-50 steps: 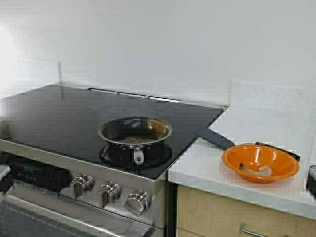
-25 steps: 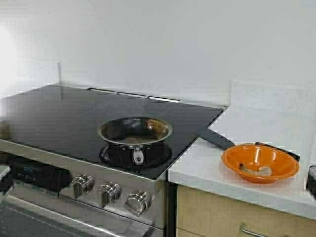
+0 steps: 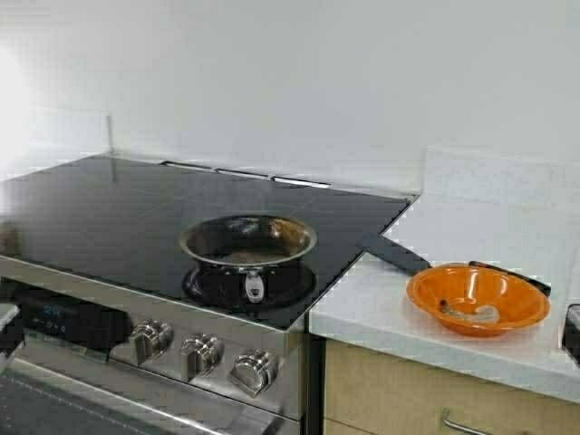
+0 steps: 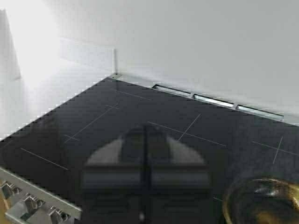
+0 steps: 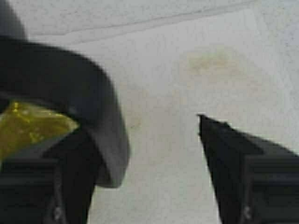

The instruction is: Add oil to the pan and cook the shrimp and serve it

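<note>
The steel pan [image 3: 247, 243] sits on the front of the black cooktop [image 3: 109, 208], its stub handle toward me; its rim also shows in the left wrist view [image 4: 261, 200]. Pale shrimp [image 3: 476, 314] lie in the orange bowl [image 3: 478, 299] on the white counter. My left gripper [image 4: 145, 163] is shut and empty above the cooktop, to the left of the pan. My right gripper [image 5: 140, 135] is open over the counter. The oil jug's black handle [image 5: 93, 102] curves against one of its fingers, with yellow oil [image 5: 28, 126] behind it. The rest of the jug is out of view.
A black utensil handle [image 3: 399, 256] lies on the counter [image 3: 489, 227] behind the bowl. Stove knobs [image 3: 199, 355] line the front panel. A dark object [image 3: 572, 331] shows at the right edge. A wall stands close behind the stove.
</note>
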